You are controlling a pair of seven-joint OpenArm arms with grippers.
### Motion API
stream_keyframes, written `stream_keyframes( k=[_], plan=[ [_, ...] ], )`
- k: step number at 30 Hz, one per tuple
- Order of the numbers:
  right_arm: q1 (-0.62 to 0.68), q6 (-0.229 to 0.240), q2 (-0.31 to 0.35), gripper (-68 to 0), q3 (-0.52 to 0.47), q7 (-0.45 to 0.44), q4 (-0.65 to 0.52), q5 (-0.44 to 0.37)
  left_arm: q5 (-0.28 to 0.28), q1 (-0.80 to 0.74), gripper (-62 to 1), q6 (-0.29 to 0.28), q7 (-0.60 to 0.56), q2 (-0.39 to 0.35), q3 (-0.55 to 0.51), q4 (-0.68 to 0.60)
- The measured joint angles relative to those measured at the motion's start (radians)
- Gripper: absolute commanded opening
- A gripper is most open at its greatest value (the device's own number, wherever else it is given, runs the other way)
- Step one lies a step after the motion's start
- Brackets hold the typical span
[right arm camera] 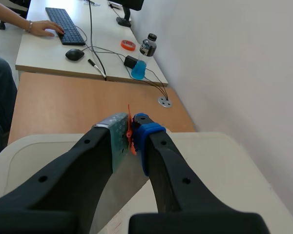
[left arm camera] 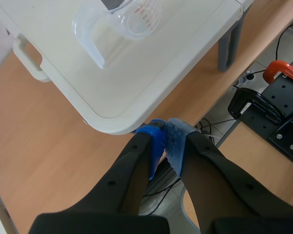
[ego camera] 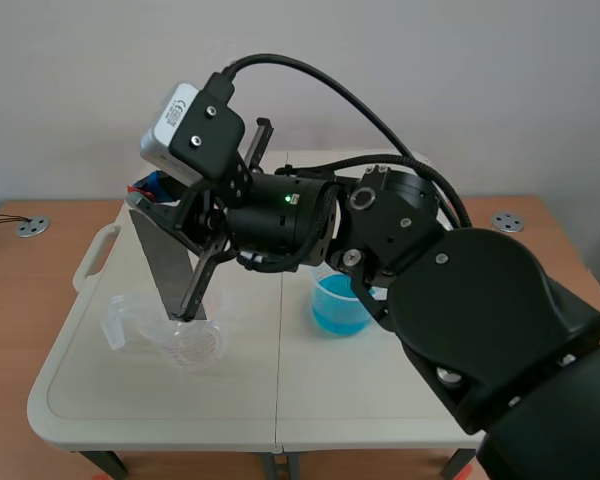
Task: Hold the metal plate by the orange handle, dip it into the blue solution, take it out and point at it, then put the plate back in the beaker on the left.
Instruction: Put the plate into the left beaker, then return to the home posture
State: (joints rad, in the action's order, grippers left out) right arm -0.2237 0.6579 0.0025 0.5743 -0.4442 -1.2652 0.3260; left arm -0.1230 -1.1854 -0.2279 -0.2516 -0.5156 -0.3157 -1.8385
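The right tool (right arm camera: 130,123) is clamped on the orange handle (right arm camera: 132,146) of the metal plate (ego camera: 166,262), whose lower end meets the clear beaker (left arm camera: 136,22) with unreadable red graduations, left of the blue solution (ego camera: 338,308); the left tool (left arm camera: 166,139) is closed on nothing.

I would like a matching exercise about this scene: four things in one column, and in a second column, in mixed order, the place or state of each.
Things:
1 metal plate
2 blue solution
3 clear beaker
4 left end effector

Places or states:
a shut on nothing
b on the left part of the table
c held by the right end effector
d at the table's middle

Pairs: 1-c, 2-d, 3-b, 4-a
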Motion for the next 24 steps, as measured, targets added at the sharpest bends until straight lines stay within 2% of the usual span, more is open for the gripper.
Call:
stream_keyframes(
  k=[4,18,21,24],
  plan=[
    [0.000,-0.004,0.000,-66.2,0.027,0.000,0.034,0.000,0.000,0.000,-57.5,0.000,0.000,0.000,0.000,0.000],
    [0.000,-0.011,0.000,-66.2,0.027,-0.016,0.105,0.002,0.000,0.000,-57.5,0.000,0.000,0.000,0.000,0.000],
    [0.000,-0.011,0.000,-66.1,0.027,-0.019,0.113,0.027,0.000,0.000,-57.5,0.000,0.000,0.000,0.000,0.000],
    [0.000,-0.014,0.000,-63.1,0.027,-0.023,0.115,0.042,0.000,0.000,-57.5,0.000,0.008,0.000,0.000,0.000]
  ],
)
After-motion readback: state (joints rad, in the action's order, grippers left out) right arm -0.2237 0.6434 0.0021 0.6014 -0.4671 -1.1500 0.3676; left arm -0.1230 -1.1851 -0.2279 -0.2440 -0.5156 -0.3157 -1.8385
